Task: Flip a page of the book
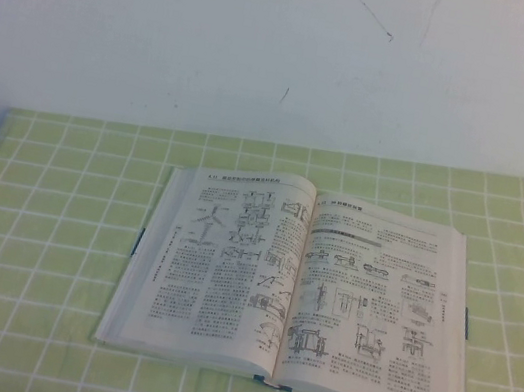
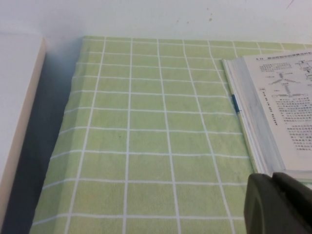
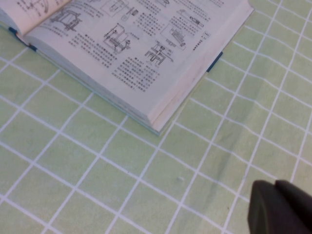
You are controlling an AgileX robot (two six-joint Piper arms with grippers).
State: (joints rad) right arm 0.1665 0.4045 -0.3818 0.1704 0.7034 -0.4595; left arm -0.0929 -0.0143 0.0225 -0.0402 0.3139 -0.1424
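Lying flat and open on the desk [image 1: 55, 220] is the book [image 1: 301, 289], sitting a bit right of center on the green checked cloth [image 1: 36, 268]. Both visible faces are packed with black line drawings and small text, and bits of dark blue cover edge poke out at the sides and at the near end of the spine. No leaf is lifted; the pages all lie flat.

Neither arm shows up in the high view. The left end effector [image 2: 278, 202] only shows as a dark tip in its own wrist view, hanging over the cloth just off the book's left near corner, not touching it, and it's clenched. The right end effector [image 3: 280, 207] is clenched with nothing in it, hovering over bare cloth near the book's right near corner, also clear of the pages.

A pale board or box edge [image 2: 19, 122] sits off the cloth's left side.
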